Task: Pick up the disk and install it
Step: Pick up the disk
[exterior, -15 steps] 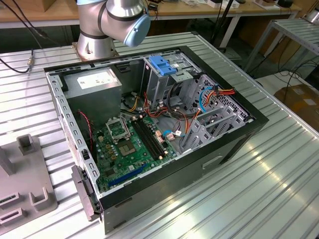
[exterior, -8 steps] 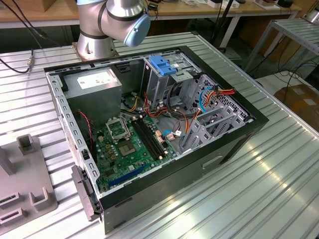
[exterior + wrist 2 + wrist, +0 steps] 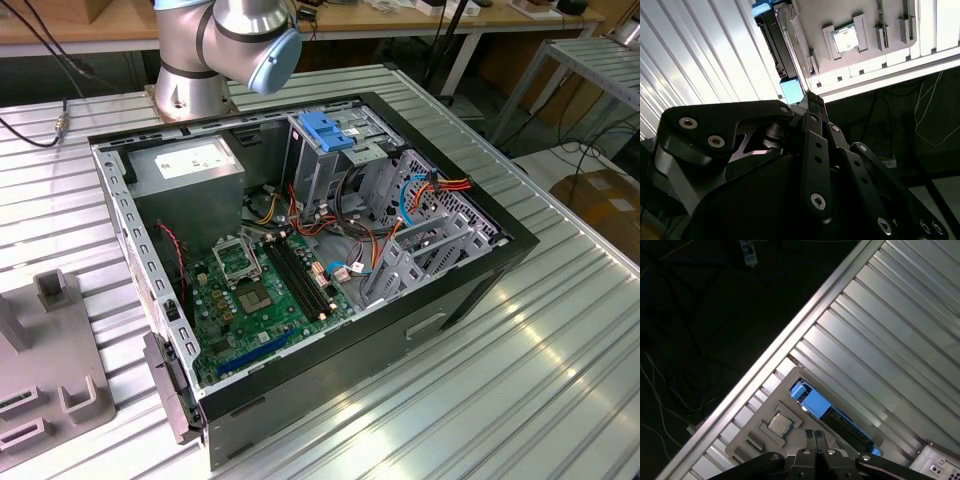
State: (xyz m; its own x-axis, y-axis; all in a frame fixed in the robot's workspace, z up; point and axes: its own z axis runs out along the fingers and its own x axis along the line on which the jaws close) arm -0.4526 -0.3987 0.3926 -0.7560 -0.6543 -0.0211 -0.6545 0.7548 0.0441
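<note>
Fingers (image 3: pixel 808 436) clenched on nothing hang near the disk (image 3: pixel 832 417), which stands on edge in a grey holder plate (image 3: pixel 765 412) by the ribbed surface's (image 3: pixel 880 340) edge. It looks rigid, weighty and shock-sensitive, best gripped across its flat faces.

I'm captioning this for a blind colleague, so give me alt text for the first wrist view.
The disk, dark with blue rails, sits in a grey holder on a ribbed metal table, with the gripper close to it, jaws closed together. A square chip lies in the holder beside the disk.
</note>
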